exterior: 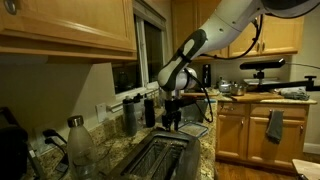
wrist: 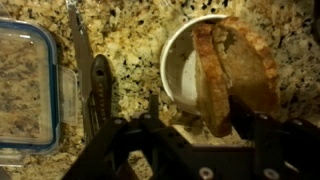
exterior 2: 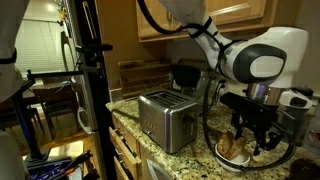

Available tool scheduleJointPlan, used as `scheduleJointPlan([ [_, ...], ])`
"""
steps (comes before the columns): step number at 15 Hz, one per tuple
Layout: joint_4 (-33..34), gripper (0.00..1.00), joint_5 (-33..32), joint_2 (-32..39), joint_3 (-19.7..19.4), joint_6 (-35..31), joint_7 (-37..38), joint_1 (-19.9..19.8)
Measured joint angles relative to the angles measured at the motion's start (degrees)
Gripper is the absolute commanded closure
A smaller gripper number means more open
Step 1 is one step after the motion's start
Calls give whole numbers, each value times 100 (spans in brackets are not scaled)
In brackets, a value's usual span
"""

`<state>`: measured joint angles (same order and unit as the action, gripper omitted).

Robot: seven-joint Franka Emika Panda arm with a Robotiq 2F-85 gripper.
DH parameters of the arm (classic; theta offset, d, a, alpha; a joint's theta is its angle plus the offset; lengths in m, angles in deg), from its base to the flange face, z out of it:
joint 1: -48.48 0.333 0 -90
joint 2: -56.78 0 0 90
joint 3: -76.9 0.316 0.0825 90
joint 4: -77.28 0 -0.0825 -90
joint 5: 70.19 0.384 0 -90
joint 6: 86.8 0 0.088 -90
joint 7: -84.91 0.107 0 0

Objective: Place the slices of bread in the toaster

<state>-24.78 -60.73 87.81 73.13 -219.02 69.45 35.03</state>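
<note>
The slices of bread are standing on edge in a white bowl, leaning together. They are appearing light, dry and crumbly, so a gentle pinch across the flat faces is advisable. The hand is straddling them, mostly open and still closing; it is not yet gripping. The toaster is sitting well apart from the bowl on the tabletop. A clear blue-rimmed container near the bowl is appearing empty.

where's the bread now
In the wrist view the slices of bread lean in a white bowl on the granite counter, right of a blue-rimmed container.
</note>
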Motion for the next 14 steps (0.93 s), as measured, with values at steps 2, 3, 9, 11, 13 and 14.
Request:
scheduleJointPlan([
  [2,0,73,0,0,0,0,13,0],
  [3,0,80,0,0,0,0,19,0],
  [9,12,90,0,0,1,0,76,0],
  [11,34,90,0,0,1,0,85,0],
  [13,81,90,0,-1,1,0,88,0],
  [14,111,90,0,-2,0,0,90,0],
])
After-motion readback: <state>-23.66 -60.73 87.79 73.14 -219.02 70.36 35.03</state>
